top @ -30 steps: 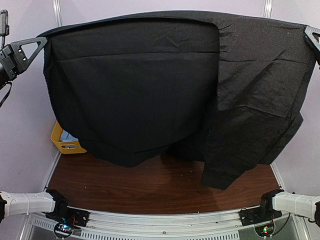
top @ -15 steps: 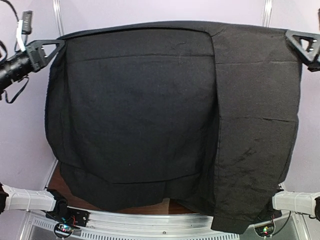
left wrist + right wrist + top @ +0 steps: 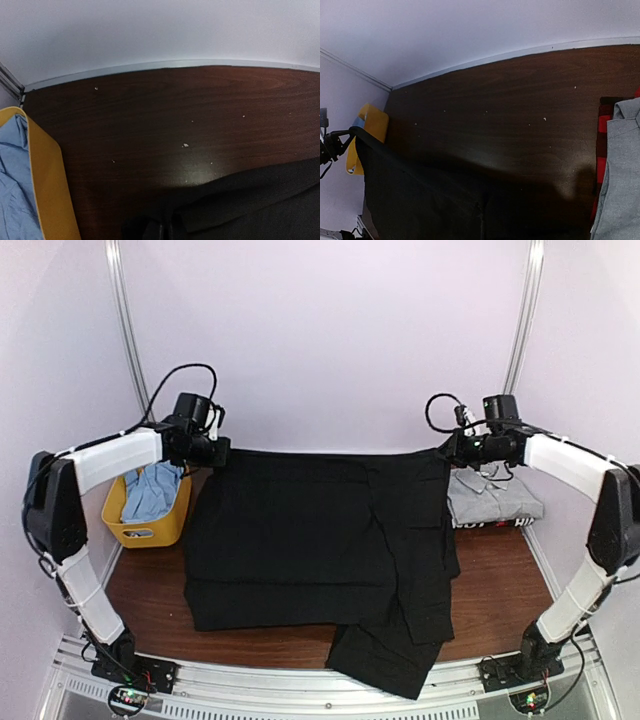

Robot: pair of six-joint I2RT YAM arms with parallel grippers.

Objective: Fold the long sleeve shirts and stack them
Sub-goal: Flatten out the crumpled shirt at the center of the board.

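Black shirt (image 3: 300, 540) held up by its far corners in both grippers over mid-table; grey shirt (image 3: 495, 500) folded, far right.

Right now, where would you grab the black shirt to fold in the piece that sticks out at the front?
I'd take the loose tip of that piece, coming from the near side. It sticks out past the black shirt's front hem and over the table's edge, so its end is free to pinch.

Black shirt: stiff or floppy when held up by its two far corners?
Likely floppy: the black shirt hangs creased, and one end drapes over the table edge. It probably sags between the left gripper and right gripper at its far corners. Looks thin, so likely light.
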